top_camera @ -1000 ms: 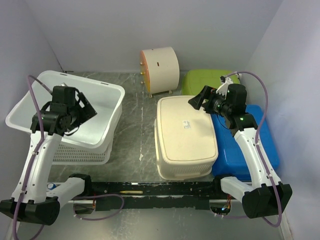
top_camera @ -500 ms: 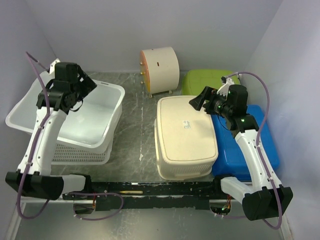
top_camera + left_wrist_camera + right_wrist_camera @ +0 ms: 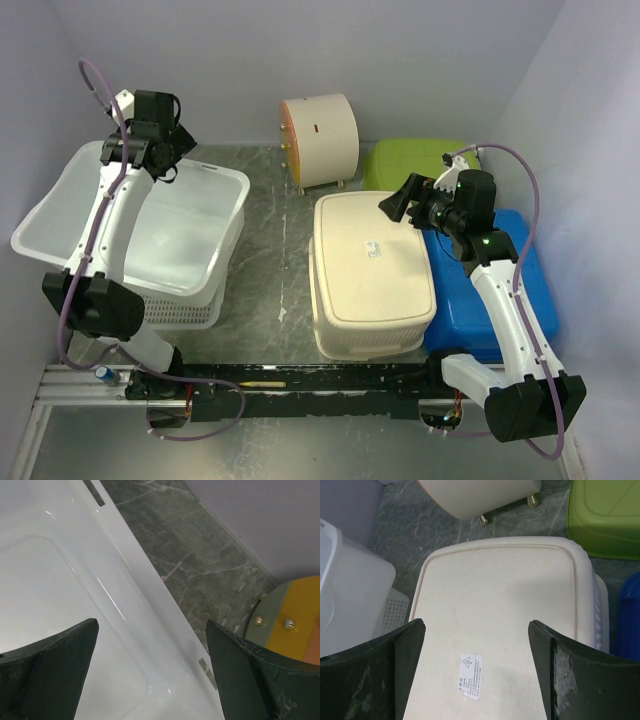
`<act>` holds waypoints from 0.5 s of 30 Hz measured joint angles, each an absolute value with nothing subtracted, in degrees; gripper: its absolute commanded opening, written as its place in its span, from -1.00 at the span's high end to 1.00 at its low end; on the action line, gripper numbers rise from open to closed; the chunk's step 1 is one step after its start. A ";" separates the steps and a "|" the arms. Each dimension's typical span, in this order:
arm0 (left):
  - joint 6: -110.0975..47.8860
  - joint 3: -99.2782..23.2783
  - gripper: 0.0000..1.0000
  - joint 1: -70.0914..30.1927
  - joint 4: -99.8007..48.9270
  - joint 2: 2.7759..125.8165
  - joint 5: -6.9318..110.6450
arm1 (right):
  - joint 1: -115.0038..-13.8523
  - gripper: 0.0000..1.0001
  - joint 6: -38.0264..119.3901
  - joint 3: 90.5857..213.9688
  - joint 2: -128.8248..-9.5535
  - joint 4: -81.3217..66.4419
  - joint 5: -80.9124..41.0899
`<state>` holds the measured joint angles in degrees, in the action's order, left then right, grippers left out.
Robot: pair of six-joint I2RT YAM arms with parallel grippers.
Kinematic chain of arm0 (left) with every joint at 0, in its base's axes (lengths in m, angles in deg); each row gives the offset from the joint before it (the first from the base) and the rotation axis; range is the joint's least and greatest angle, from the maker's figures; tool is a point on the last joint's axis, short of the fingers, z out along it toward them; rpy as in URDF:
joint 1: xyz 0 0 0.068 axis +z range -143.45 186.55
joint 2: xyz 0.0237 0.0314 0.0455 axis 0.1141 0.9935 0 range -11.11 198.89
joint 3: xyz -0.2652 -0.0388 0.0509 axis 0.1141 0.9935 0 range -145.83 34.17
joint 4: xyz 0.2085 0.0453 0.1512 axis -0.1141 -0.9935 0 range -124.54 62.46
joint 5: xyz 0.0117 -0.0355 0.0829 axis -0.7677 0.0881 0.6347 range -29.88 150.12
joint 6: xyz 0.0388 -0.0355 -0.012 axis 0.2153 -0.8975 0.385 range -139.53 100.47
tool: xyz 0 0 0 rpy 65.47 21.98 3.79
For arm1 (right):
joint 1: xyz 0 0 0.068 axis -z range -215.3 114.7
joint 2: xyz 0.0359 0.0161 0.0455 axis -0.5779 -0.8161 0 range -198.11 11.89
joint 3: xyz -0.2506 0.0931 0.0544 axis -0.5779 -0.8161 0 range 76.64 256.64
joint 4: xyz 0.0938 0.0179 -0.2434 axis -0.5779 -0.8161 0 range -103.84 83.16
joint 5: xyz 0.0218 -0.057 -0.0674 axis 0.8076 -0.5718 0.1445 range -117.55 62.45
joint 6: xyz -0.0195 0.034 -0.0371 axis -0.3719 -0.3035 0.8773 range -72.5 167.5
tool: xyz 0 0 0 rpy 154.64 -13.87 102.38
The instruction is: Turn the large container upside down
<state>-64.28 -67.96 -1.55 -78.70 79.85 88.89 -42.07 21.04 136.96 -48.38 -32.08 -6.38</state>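
White container mouth-up, long axis left-right; left end effector and right end effector wide open, empty.

Top view: hangs high above and in front of the cream tub, tilts down and forward, stands far enough off to hold the whole table. Right wrist view: hovers close over the cream tub, faces down and toward its far end. Left wrist view: sits well left of the cream tub, very near the white bin, faces down across its rim. Share the white bin and the round drum behind the cream tub.
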 measured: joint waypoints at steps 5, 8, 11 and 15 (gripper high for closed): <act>-64.43 -67.50 -1.00 -1.55 -78.85 82.58 90.38 | -42.07 -0.71 21.45 136.96 -48.99 -32.08 -6.36; -64.96 -66.14 -0.96 -1.55 -78.74 83.39 90.79 | -42.07 -0.71 21.45 136.96 -49.06 -32.08 -6.32; -65.00 -65.23 -0.95 -1.48 -77.32 84.94 90.49 | -42.07 -0.71 21.45 136.96 -49.10 -32.08 -6.17; -64.65 -65.23 -0.99 -1.37 -75.18 87.06 89.72 | -42.07 -0.72 21.50 136.96 -49.12 -32.10 -6.01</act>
